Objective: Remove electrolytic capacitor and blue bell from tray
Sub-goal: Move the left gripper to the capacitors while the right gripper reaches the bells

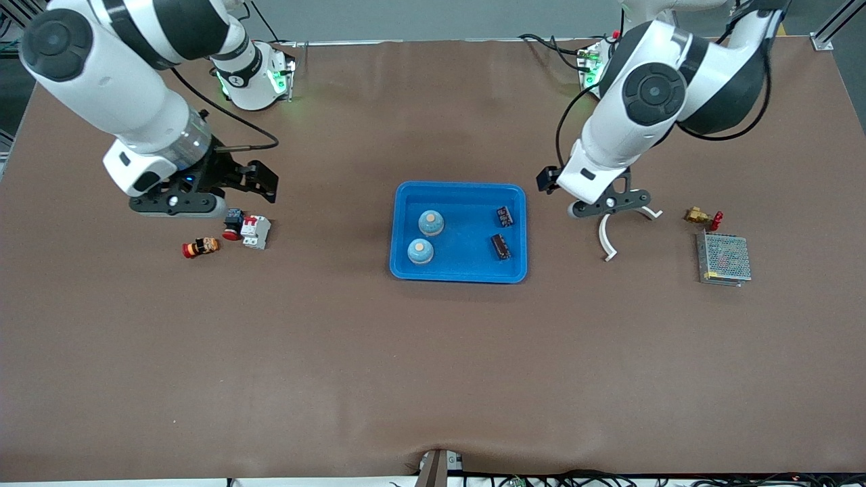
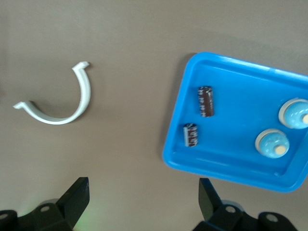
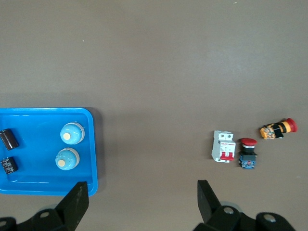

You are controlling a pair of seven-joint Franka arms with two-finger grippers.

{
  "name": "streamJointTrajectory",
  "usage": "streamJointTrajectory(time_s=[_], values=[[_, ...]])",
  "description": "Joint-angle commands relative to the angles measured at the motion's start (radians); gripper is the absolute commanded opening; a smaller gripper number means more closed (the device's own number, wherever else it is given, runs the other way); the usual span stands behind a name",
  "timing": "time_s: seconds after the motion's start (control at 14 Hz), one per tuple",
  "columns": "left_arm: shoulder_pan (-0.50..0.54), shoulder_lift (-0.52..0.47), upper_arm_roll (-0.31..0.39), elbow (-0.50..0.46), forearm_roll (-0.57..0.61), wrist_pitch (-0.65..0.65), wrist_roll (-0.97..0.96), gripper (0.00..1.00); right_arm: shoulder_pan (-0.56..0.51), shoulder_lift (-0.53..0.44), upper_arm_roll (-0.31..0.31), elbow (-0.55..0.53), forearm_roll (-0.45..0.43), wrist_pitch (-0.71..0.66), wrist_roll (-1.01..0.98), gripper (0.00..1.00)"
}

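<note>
You have a wide brown table (image 1: 433,372) in front of you, with a shallow blue plastic tray (image 1: 460,270) sitting at its middle. Toward the left arm's end lies a grey metal mesh power-supply box (image 1: 724,258), the biggest loose item.

The right gripper (image 1: 260,181) hangs over the table at the right arm's end, just above the white circuit breaker with red switches (image 1: 256,231); its dark jaws stand wide apart and hold nothing. The left gripper (image 1: 612,205) hovers over the bare table between the tray and the mesh box, off to one side of a white curved plastic clip (image 1: 607,238); its jaws are spread as well and empty.

Inside the tray you see two pale blue dome-shaped bells (image 1: 431,222), one nearer the front camera than the other, both on the side toward the right arm. Two small dark cylindrical capacitors (image 1: 500,246) lie on their sides in the same tray, on the side toward the left arm, well apart from the bells.

Beside the breaker sits a red-capped push button on a dark base (image 1: 233,223), and nearer the camera a small orange-and-black cylinder with a red cap (image 1: 201,247) lies on its side. A small brass fitting with a red handle (image 1: 702,217) rests just beside the mesh box.
</note>
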Motion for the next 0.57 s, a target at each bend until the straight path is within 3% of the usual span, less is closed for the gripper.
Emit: streamJointTrajectory(time_s=[0.0, 0.29, 0.5], values=[[-0.005, 0.010, -0.054, -0.087, -0.019, 0.127, -0.125, 1.00, 0.040, 0.006, -0.009, -0.019, 0.005, 0.034, 0.060, 1.00], [-0.034, 0.054, -0.097, -0.211, -0.013, 0.340, -0.251, 1.00, 0.073, 0.054, -0.009, -0.023, 0.002, 0.096, 0.089, 1.00], [-0.077, 0.137, -0.097, -0.225, 0.028, 0.425, -0.345, 0.98, 0.091, 0.086, -0.009, -0.036, 0.002, 0.148, 0.091, 1.00]])
